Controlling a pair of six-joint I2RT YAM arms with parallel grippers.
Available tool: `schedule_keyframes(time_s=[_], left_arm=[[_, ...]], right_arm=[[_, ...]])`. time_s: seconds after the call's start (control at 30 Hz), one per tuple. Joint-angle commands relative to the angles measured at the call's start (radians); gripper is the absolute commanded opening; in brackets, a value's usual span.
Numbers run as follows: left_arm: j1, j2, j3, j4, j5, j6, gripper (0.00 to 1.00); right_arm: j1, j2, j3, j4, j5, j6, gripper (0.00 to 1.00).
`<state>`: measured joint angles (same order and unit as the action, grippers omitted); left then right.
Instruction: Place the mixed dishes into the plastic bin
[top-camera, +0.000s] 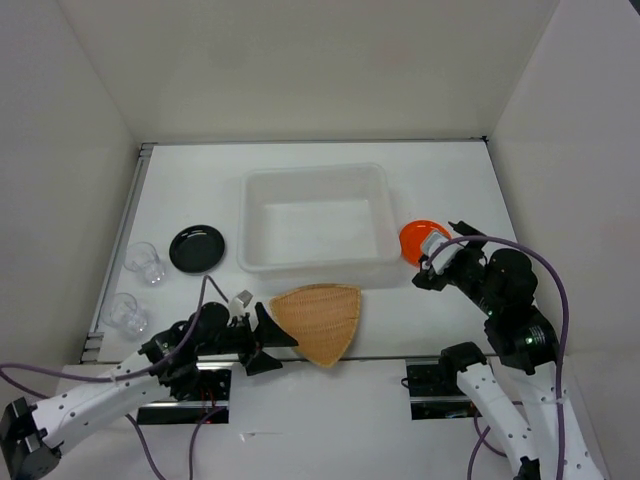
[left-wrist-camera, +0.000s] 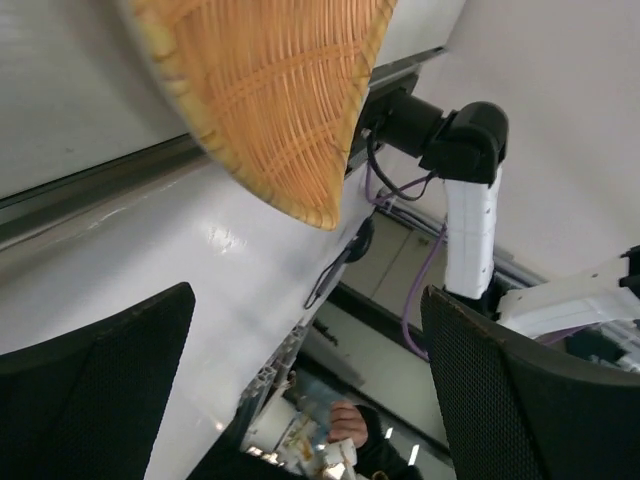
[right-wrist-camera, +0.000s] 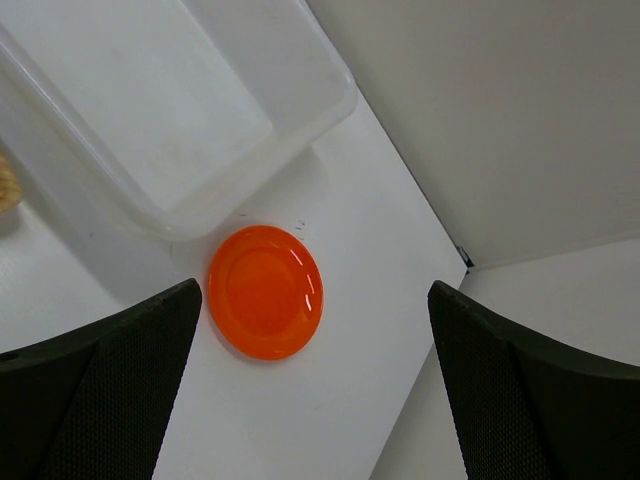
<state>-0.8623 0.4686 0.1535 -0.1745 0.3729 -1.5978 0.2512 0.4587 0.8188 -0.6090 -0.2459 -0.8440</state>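
The translucent white plastic bin (top-camera: 312, 173) stands mid-table with nothing in it. The tan woven dish (top-camera: 320, 318) lies in front of it, its tip at the table's front edge. My left gripper (top-camera: 280, 348) is open and empty just left of this dish, apart from it. In the left wrist view the dish (left-wrist-camera: 270, 90) sits beyond the open gripper (left-wrist-camera: 310, 400). The orange plate (top-camera: 415, 240) lies right of the bin. My right gripper (top-camera: 438, 256) hovers over it, open and empty. The right wrist view shows the plate (right-wrist-camera: 265, 291) flat on the table by the bin's corner (right-wrist-camera: 330, 110).
The black plate (top-camera: 197, 248) lies left of the bin. Two clear cups (top-camera: 145, 262) (top-camera: 127, 313) stand near the left edge. White walls enclose the table on three sides. The right arm's base (left-wrist-camera: 470, 200) shows in the left wrist view.
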Motion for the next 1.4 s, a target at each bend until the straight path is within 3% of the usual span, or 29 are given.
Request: schedule_keyframes(time_s=[0.0, 0.13, 0.2, 0.37, 0.57, 0.83, 1.37], left_arm=[[-0.009, -0.183, -0.072, -0.057, -0.066, -0.194, 1.00], [-0.009, -0.514, -0.132, -0.199, -0.126, -0.287, 1.00], [-0.009, -0.571, -0.132, -0.267, -0.169, -0.287, 1.00], [-0.009, -0.386, -0.123, -0.208, -0.150, -0.288, 1.00], [-0.009, -0.170, -0.043, -0.246, -0.173, -0.268, 1.00], [-0.009, 0.316, 0.149, -0.160, -0.210, -0.140, 1.00], [-0.009, 0.369, 0.086, 0.044, -0.180, -0.136, 1.00]], right_arm=[[0.007, 0.012, 0.046, 0.005, 0.068, 0.045, 0.98], [0.007, -0.006, 0.046, -0.005, 0.068, 0.025, 0.98], [0.007, -0.018, 0.046, -0.015, 0.059, 0.014, 0.98], [0.007, -0.028, 0.046, -0.015, 0.079, -0.007, 0.98], [0.007, -0.061, 0.046, -0.035, 0.097, -0.007, 0.98], [0.007, -0.092, 0.046, -0.055, 0.115, -0.017, 0.98], [0.007, -0.150, 0.037, -0.095, 0.134, -0.056, 0.98]])
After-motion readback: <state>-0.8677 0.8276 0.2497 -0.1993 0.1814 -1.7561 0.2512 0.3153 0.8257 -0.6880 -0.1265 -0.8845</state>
